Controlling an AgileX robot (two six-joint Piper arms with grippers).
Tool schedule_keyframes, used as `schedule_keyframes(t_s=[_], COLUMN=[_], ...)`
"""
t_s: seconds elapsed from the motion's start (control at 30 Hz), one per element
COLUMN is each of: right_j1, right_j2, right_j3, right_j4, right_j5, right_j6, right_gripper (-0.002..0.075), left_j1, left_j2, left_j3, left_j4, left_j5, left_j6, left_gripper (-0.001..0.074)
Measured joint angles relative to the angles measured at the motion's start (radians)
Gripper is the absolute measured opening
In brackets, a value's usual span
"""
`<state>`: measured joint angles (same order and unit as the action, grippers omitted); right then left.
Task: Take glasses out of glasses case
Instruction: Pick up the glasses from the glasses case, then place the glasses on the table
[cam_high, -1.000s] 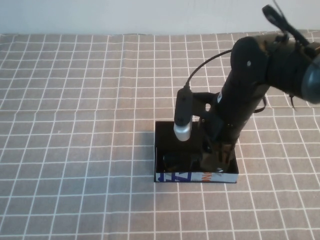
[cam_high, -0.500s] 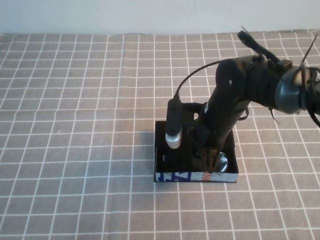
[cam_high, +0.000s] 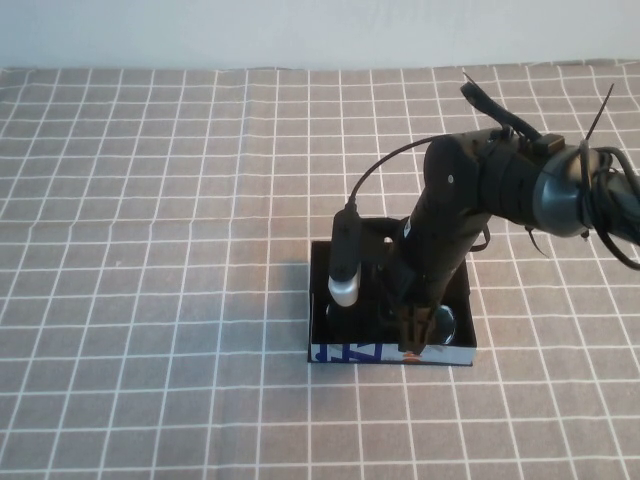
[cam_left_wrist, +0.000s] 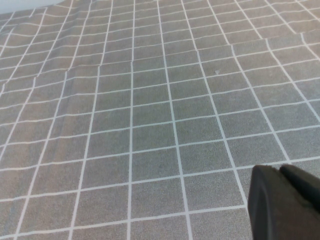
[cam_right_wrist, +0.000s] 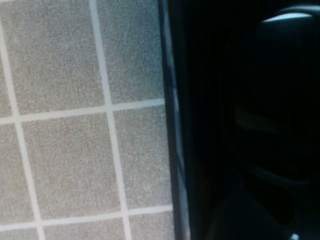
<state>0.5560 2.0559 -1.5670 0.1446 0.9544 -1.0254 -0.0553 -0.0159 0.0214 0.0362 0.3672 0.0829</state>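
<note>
The high view looks down at an angle from the robot's own side over the checked tabletop (cam_high: 150, 250), with the glasses case (cam_high: 392, 353) near the middle. The left wrist view looks low across bare tabletop, with the left gripper (cam_left_wrist: 285, 202) at one corner. The right wrist view is very near, at the case wall, which the high view also shows.

Soft, even light falls on the grey cloth with white grid lines (cam_high: 150, 200), without hard glare. A weak shadow lies left of the shallow black box with a white printed front (cam_high: 345, 353). Inside the box, the right gripper (cam_high: 415, 330) sinks into darkness, and only a pale shine shows on the black dark-lensed glasses (cam_high: 443, 320). The left gripper (cam_left_wrist: 285, 200), over bare cloth, looks blurred.
</note>
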Motion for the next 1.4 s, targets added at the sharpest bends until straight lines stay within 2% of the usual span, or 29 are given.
schedule_keyframes(t_s=[0.17, 0.43, 0.7, 0.87, 1.07, 1.13, 1.27, 1.4], right_j1=[0.000, 0.000, -0.012, -0.059, -0.134, -0.157, -0.215, -0.235], right_j2=[-0.004, -0.052, -0.207, -0.359, -0.539, -0.570, -0.572, -0.523], right_j3=[-0.016, -0.183, -0.218, -0.087, 0.204, 0.303, 0.503, 0.587], right_j4=[0.004, -0.045, -0.052, -0.125, -0.229, -0.265, -0.277, -0.268], right_j5=[0.021, 0.220, 0.272, 0.274, 0.270, 0.216, -0.005, -0.171], right_j6=[0.030, 0.240, 0.678, 1.025, 1.306, 1.359, 1.393, 1.361], right_gripper=[0.0063, 0.0059, 0.0059, 0.0059, 0.0059, 0.0059, 0.0059, 0.0059], left_j1=[0.000, 0.000, 0.000, 0.000, 0.000, 0.000, 0.000, 0.000], left_j2=[0.000, 0.000, 0.000, 0.000, 0.000, 0.000, 0.000, 0.000], left_j3=[0.000, 0.000, 0.000, 0.000, 0.000, 0.000, 0.000, 0.000], left_j4=[0.000, 0.000, 0.000, 0.000, 0.000, 0.000, 0.000, 0.000], left_j5=[0.000, 0.000, 0.000, 0.000, 0.000, 0.000, 0.000, 0.000], left_j6=[0.000, 0.000, 0.000, 0.000, 0.000, 0.000, 0.000, 0.000], left_gripper=[-0.0005, -0.0004, -0.0004, -0.0004, -0.0004, -0.0004, -0.0005, -0.0005])
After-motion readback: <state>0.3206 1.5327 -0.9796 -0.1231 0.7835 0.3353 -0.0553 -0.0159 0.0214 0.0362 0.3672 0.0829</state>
